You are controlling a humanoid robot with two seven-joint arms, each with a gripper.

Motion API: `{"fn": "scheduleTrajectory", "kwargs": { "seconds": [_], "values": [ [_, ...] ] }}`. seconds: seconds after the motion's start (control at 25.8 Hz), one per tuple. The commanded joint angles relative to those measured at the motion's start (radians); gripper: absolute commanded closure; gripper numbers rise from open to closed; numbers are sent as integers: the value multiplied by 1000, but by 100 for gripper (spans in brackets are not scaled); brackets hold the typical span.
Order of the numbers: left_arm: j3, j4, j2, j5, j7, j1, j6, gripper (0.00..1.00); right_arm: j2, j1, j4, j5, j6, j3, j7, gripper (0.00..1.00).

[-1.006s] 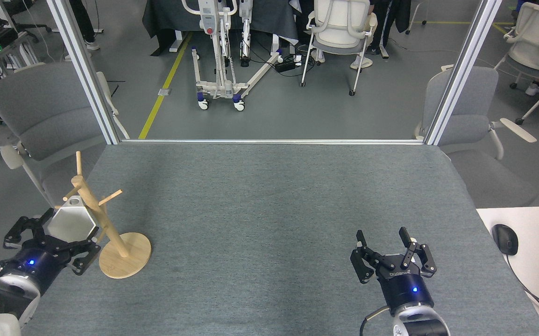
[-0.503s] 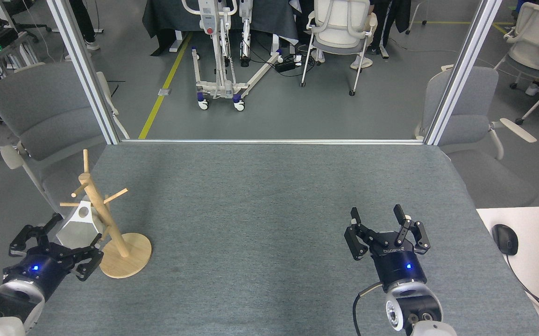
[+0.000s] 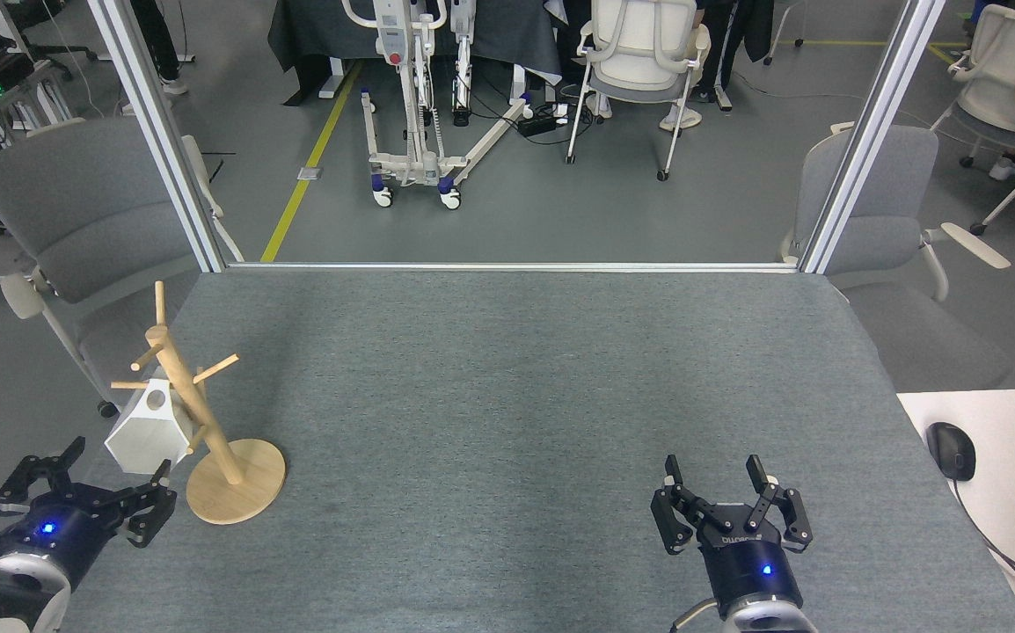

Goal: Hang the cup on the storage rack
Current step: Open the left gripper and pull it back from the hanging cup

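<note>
the cup [image 3: 149,428] hangs on the storage rack [image 3: 200,413], its handle loop threaded on a low peg on the left side of the slanted post, its faceted body tilted down beside the post. it sits just above and ahead of the left gripper [image 3: 76,483], with one fingertip still at the cup's lower edge. that claw is spread wide and empty, fingers splayed, low at the near left corner of the table [image 3: 516,387], just left of the rack's round base. the right gripper [image 3: 719,492] is also spread and holds nothing, well away to the right of the rack, near the front edge.

judging from this, the hanging step looks done and the release is complete. the step in hand is the retreat. the next move calls for drawing the left claw clear without clipping the cup or nudging the base, since the rack looks light enough to tip.
</note>
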Motion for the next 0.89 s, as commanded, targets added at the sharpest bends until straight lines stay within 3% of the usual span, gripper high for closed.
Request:
{"fn": "scheduleTrajectory", "kwargs": {
  "seconds": [0.0, 0.35, 0.5, 0.7, 0.77, 0.85],
  "values": [
    [3, -1, 0, 4, 2, 21, -3, 1, 7, 8, 11, -4, 60, 10, -6, 1],
    [0, 9, -20, 5, 42, 81, 0, 1, 5, -51, 8, -4, 19, 12, -6, 1],
    [-3, 47, -141, 6, 88, 83, 2, 1, 4, -40, 6, -4, -21, 13, -6, 1],
    [-7, 42, -400, 5, 99, 73, 13, 1, 7, -46, -2, -4, -33, 8, -10, 1],
    [-46, 35, -405, 21, 99, 63, 48, 1, 7, -52, -2, -4, -32, 8, -10, 1],
    [-195, 21, -405, 78, 91, 32, 166, 1, 2, -54, 0, -4, -32, 8, -8, 1]
  ]
}}
